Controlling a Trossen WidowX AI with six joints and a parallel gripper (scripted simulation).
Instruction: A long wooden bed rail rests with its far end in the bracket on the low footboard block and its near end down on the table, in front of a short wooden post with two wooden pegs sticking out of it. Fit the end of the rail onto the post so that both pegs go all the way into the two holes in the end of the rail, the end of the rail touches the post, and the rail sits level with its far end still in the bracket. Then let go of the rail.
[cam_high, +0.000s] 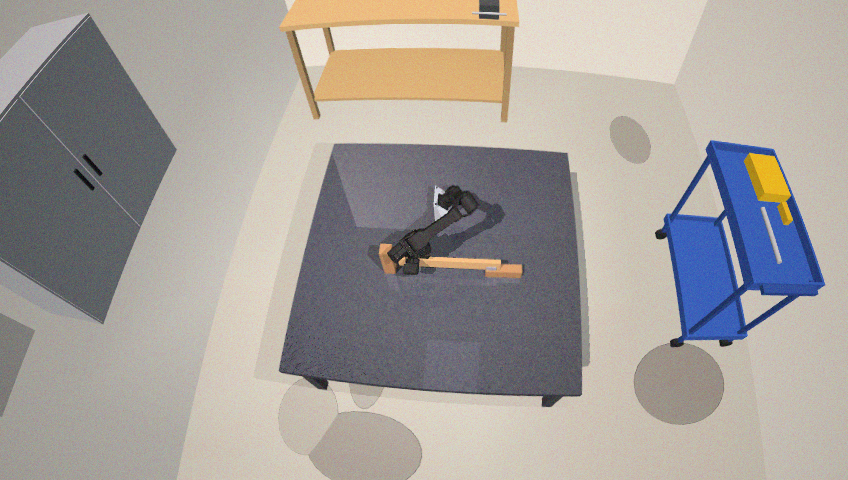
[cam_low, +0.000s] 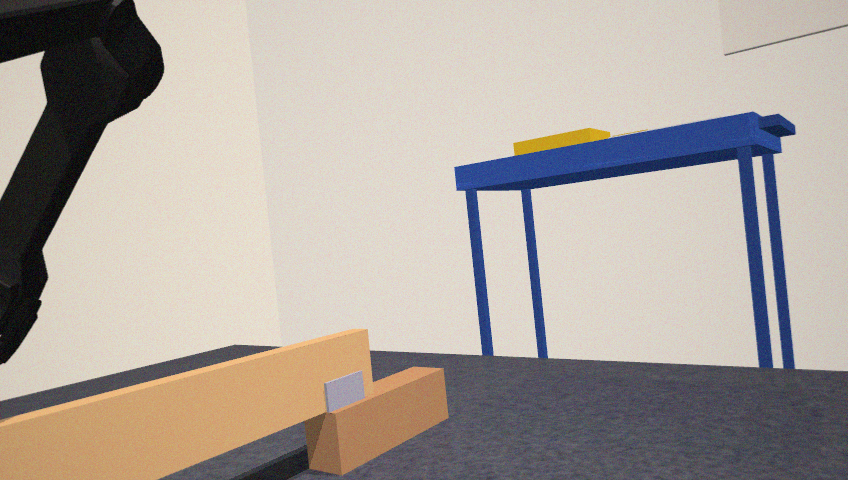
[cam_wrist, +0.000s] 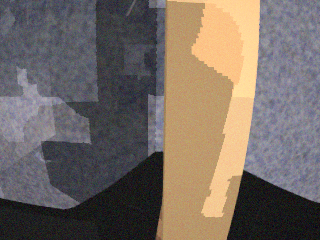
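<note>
The long wooden rail (cam_high: 461, 262) (cam_low: 238, 392) (cam_wrist: 195, 140) runs from near the post to the footboard block (cam_high: 510, 271) (cam_low: 395, 419). Its far end sits in the grey bracket (cam_high: 491, 268) (cam_low: 345, 391). My gripper (cam_high: 413, 262) (cam_wrist: 181, 160) is shut on the rail close to its post end, with a black finger on each side in the wrist view. The short post (cam_high: 386, 259) stands just left of that end in the top view. The arm hides much of the joint. No pegs or holes show, and I cannot tell whether the end touches the post or the rail is exactly level.
The dark table (cam_high: 505, 350) (cam_low: 595, 416) carries the arm's pale base (cam_high: 439, 203) behind the rail. The arm (cam_high: 437, 228) (cam_low: 71, 130) reaches over to the post end. A blue cart (cam_high: 728, 237) (cam_low: 595, 157) and a wooden bench (cam_high: 410, 74) stand off the table.
</note>
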